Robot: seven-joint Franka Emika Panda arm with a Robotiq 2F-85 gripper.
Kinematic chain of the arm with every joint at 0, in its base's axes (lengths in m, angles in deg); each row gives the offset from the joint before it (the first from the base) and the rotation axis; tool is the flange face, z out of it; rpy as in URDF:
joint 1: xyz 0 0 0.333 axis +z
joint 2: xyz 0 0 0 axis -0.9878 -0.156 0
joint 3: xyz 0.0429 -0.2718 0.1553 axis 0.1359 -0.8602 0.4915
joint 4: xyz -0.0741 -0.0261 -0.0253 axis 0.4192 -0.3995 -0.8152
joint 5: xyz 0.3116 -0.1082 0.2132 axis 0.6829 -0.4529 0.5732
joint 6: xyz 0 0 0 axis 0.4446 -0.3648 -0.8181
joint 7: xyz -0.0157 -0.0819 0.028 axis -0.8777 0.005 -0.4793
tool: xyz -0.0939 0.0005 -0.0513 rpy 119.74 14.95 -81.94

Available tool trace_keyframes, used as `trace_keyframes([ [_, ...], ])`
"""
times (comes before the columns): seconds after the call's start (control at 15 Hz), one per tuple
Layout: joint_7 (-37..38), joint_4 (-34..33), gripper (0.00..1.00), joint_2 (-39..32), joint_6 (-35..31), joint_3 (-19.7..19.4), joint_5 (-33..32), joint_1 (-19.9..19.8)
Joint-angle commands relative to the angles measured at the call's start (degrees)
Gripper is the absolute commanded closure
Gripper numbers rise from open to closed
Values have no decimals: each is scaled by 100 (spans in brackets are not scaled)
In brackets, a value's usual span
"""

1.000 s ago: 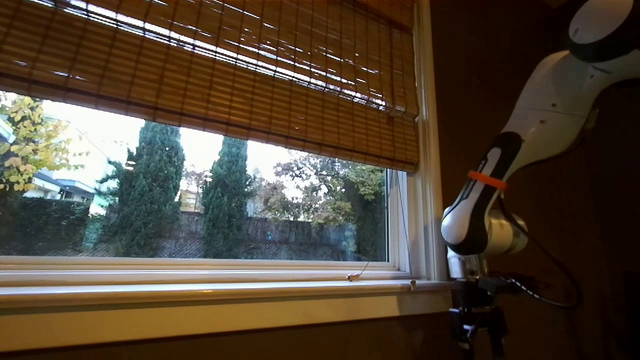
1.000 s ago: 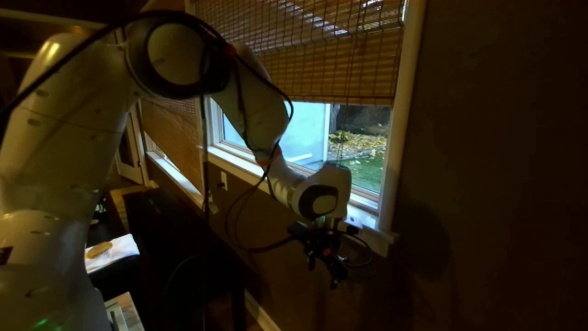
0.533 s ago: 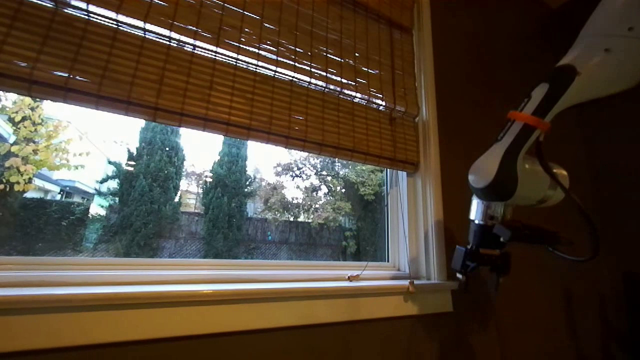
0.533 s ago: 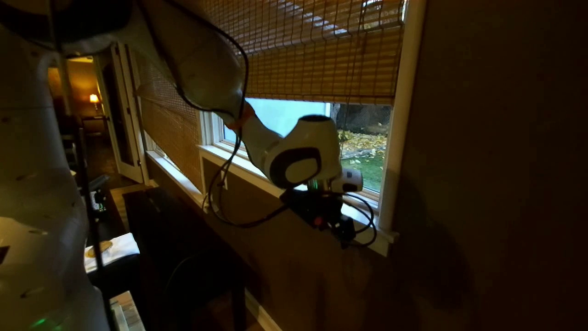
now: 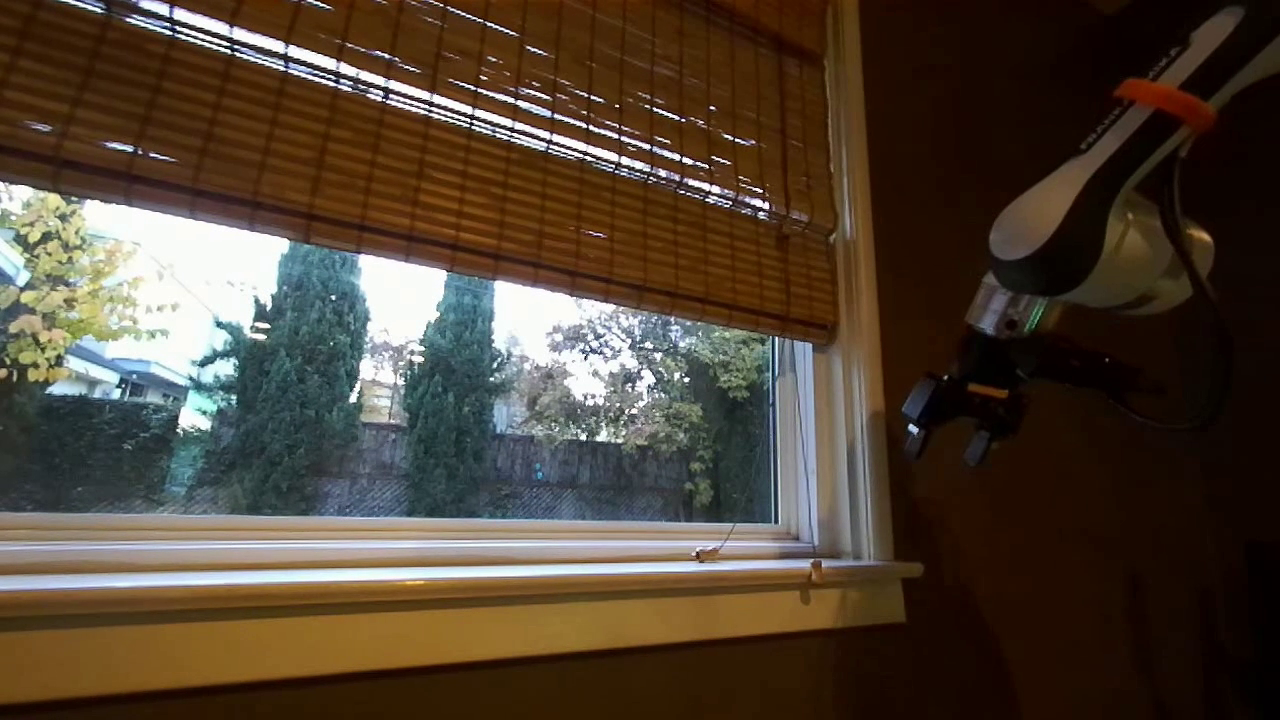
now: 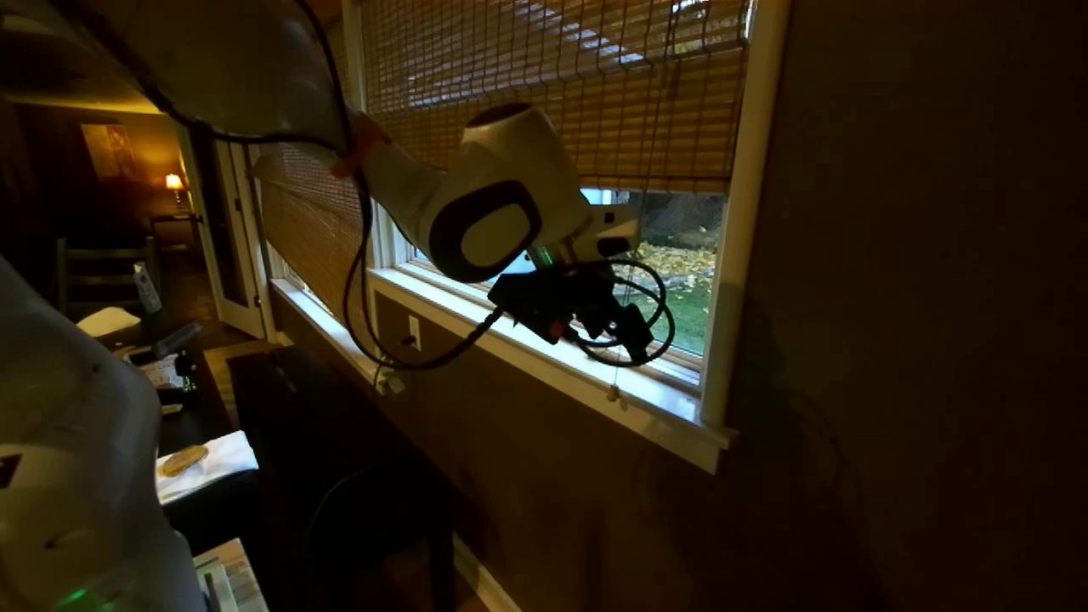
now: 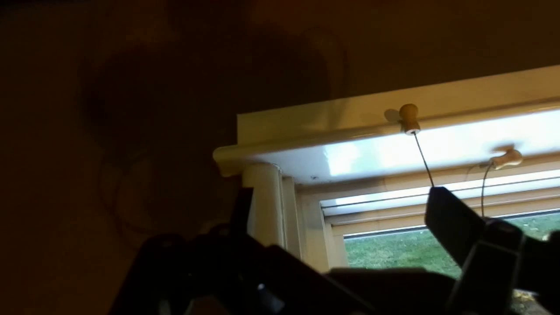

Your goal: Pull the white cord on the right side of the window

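Down the right side of the window hangs a thin cord, its wooden knob at the sill; farther right in an exterior view, apart from it, the gripper points down, fingers spread wide.

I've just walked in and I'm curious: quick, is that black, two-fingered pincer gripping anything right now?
Black, two-fingered pincer: open, holding nothing; the thin, hanging cord with a tan, rounded knob is apart from it.

the long, thin white cord hangs at the right side of the white-framed window.
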Motion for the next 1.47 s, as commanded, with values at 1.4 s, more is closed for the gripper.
trace_keyframes([
  [1.4, -862, -1280, 0, 948, -1290, -1005, 447, 2066],
])
